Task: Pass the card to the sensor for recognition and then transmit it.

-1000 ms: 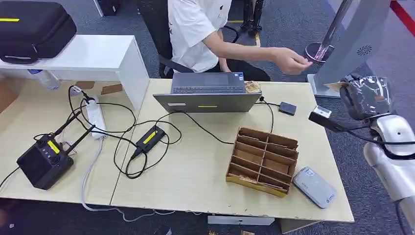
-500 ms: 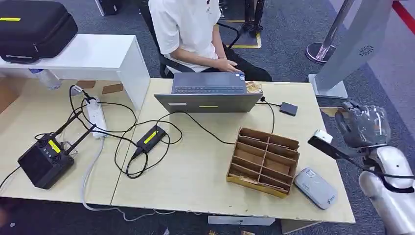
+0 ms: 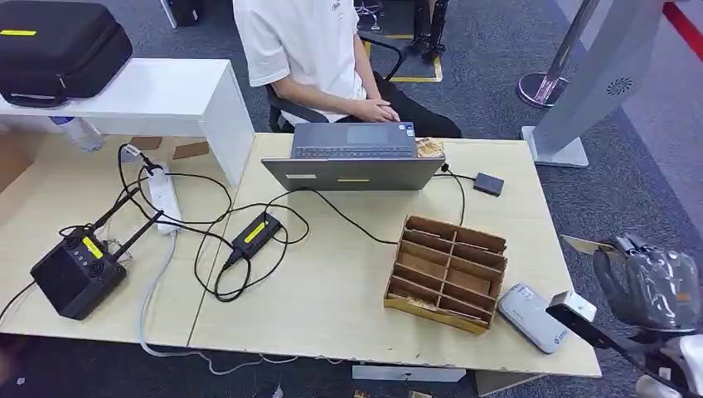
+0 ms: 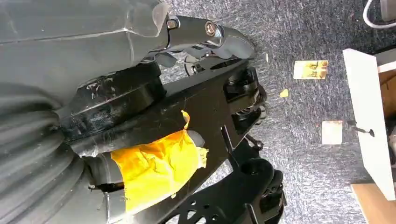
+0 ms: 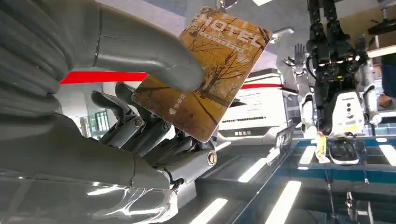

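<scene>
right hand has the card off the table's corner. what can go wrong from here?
1. The card is pinched near one end by the right hand, most of it sticking out past the thumb; it could slip or twist.
2. The hand sits close to the grey reader on the table's edge; a low sweep could knock it off.
3. The divider box is right beside it.

The right hand is wrapped in clear, crinkly plastic over dark grey, with a black bracket and a small white-tipped module bolted on at about 8 o'clock of it. Up close, a thick smooth grey thumb and darker metal fingers with round silver screws can be seen, plus a grey ribbed cover. On the left hand the same grey shell and screws are seen, and crumpled yellow tape is wrapped round the grey thumb, in front of black framework.
</scene>
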